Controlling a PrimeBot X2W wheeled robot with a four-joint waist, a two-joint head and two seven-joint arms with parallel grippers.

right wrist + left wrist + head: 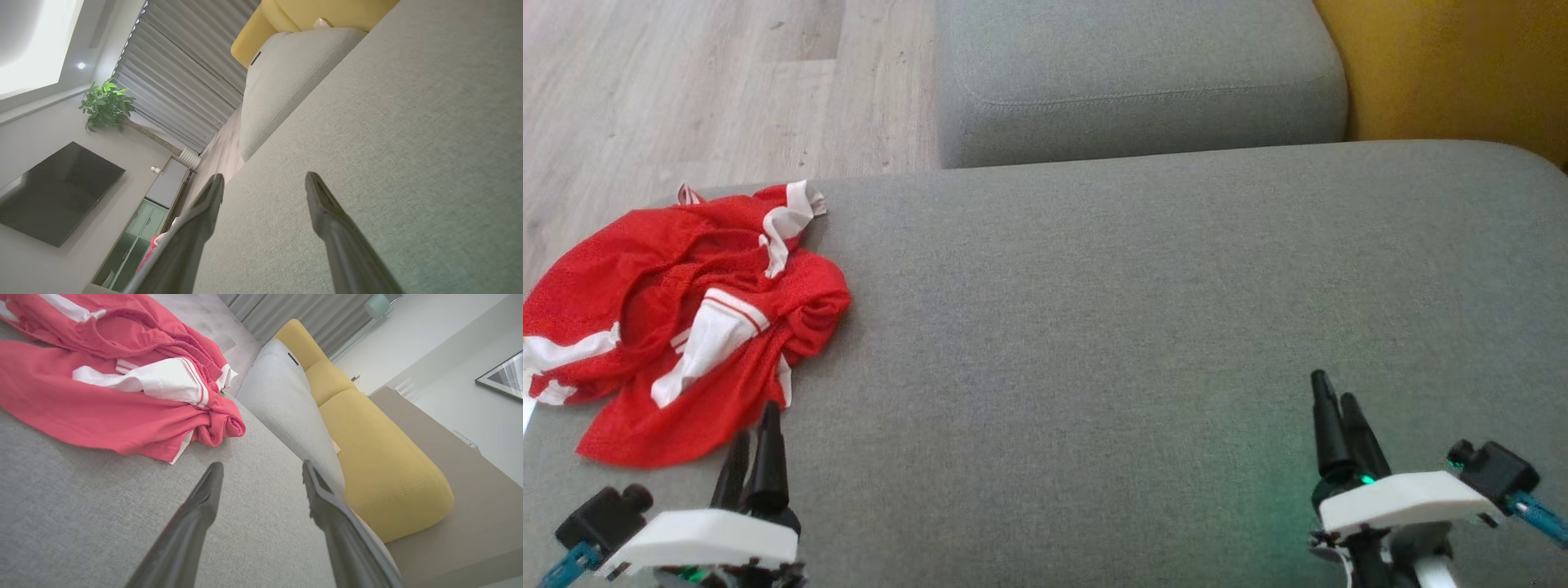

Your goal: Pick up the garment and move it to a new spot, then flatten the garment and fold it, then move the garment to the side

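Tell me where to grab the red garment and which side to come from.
Pinch the bunched roll at the right edge of the red garment, coming down from its right side with the open left gripper, the nearer one. That roll stands up off the grey cushion, so the jaws can likely close around it; the near hem lies flat and thin.

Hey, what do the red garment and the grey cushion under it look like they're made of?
Red garment: probably thin polyester sports mesh, matte; its surface looks finely dotted and it crumples into soft folds. Grey cushion: likely woven upholstery fabric over padding, matte; a fine flecked weave and rounded edges show.
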